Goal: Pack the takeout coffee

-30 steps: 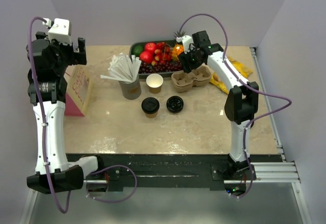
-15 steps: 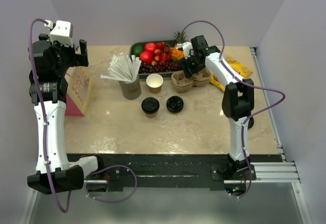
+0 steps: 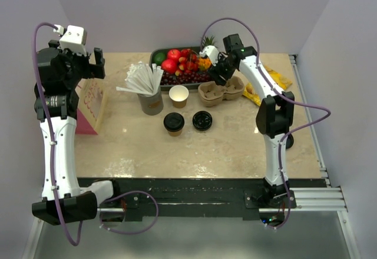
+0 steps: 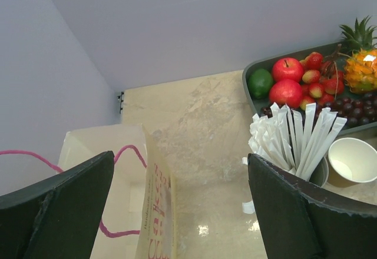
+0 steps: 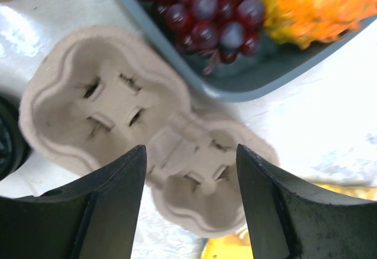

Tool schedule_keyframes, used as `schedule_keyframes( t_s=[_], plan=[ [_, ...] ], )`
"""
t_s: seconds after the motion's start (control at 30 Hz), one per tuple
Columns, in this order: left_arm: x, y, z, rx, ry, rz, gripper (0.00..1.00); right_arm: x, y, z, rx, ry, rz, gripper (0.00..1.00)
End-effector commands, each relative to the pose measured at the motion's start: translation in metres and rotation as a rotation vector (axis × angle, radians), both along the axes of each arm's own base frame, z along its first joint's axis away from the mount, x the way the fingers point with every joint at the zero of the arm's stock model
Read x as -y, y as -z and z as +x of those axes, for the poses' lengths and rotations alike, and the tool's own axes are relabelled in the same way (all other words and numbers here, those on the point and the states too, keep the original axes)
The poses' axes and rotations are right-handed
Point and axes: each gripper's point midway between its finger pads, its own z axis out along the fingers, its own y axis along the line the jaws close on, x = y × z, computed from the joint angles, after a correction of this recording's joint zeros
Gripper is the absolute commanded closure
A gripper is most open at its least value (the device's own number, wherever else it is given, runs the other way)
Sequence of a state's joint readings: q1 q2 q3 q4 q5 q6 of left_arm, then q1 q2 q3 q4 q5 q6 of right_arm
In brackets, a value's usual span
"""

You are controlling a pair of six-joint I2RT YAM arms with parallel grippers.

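Observation:
The takeout coffee (image 3: pixel 174 123), a brown paper cup with a black lid, stands on the table's middle. A pulp two-cup carrier (image 3: pixel 221 90) (image 5: pixel 141 147) lies right of it, empty. My right gripper (image 3: pixel 219 72) (image 5: pixel 189 179) is open and hovers over the carrier, its jaws spanning the carrier's narrow middle without touching. My left gripper (image 3: pixel 89 62) (image 4: pixel 179 212) is open and empty, high above the left side, over the edge of a white paper bag (image 3: pixel 89 102) (image 4: pixel 118 194) with pink handles.
A lidless paper cup (image 3: pixel 178 96) (image 4: pixel 352 162) and a grey cup of wrapped straws (image 3: pixel 147 88) (image 4: pixel 294 141) stand behind the coffee. A loose black lid (image 3: pixel 202 120) lies beside it. A fruit tray (image 3: pixel 179 62) (image 5: pixel 247 88) sits at the back. Yellow packets (image 3: pixel 268 82) lie far right.
My right gripper has turned in place over the back of the carrier. The left gripper has shifted slightly right. Nothing on the table has moved.

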State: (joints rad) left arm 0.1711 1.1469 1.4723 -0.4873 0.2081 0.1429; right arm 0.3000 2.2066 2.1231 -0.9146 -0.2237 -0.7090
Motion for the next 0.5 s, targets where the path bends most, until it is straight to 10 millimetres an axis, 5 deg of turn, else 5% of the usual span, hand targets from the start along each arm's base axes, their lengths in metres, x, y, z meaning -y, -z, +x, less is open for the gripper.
schedule_keyframes(
  t_s=[0.0, 0.23, 0.47],
  plan=[
    [0.001, -0.007, -0.003, 0.029, 0.012, -0.021, 0.01, -0.001, -0.014, 0.016, 0.038, 0.027, -0.002, 0.33],
    [0.001, -0.001, -0.002, 0.014, 0.016, -0.035, 0.01, -0.016, -0.004, 0.002, -0.102, 0.261, 0.145, 0.30],
    [0.003, 0.001, 0.002, 0.007, 0.032, -0.063, 0.01, -0.009, 0.015, -0.011, -0.188, 0.397, 0.130, 0.32]
  ],
)
